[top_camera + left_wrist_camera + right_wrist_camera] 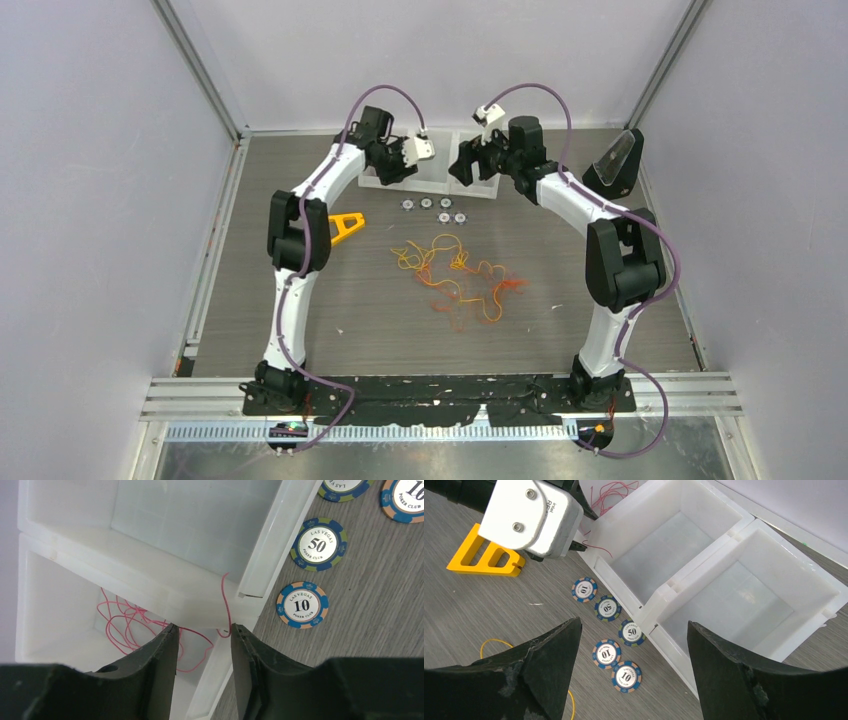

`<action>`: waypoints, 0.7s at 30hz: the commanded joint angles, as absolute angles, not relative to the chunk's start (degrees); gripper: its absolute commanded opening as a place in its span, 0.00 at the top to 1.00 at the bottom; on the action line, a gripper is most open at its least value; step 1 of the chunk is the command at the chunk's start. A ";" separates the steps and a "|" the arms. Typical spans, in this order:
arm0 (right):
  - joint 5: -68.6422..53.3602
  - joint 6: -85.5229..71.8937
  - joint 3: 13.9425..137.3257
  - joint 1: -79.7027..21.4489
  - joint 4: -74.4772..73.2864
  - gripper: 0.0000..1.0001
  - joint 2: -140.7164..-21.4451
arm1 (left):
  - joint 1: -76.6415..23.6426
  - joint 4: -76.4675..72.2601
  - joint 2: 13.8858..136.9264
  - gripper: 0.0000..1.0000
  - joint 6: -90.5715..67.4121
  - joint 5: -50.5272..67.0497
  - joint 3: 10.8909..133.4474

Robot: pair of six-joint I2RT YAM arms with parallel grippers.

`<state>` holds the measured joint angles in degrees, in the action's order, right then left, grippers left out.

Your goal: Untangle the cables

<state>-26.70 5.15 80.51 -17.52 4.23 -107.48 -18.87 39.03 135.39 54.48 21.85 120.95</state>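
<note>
**Top view.** Both grippers are out at the white bin (440, 175) on the far edge. The cable tangle (455, 272), yellow and orange, lies mid-table, well apart from both. Poker chips (432, 208) sit between bin and tangle.

**L wrist view.** The left gripper (204, 630) hangs over the bin's near corner w/ jaws partly apart. 1 red cable (228, 602) lies mostly in the compartment below. 1 strand is draped over the wall and passes between the fingertips. The gap is far wider than the strand, so I judge it is not pinched.

**R wrist view.** The right gripper (634, 625) is spread wide and holds nothing. It sits over the right part of the bin, behind the chips.

**Procedure, step in hand (drop red cable in bin):**
1. Close the L jaws, then spread them.
2. Lift straight up so the strand can't snag a fingertip.
3. Check the draped end falls inside the bin, not on the table.
4. Send the R gripper to the tangle and take 1 outer loop only.
</note>
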 commanded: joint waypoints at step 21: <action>-24.63 8.00 82.02 -17.31 4.48 0.19 -107.67 | -16.28 30.92 128.96 1.00 47.73 24.39 121.97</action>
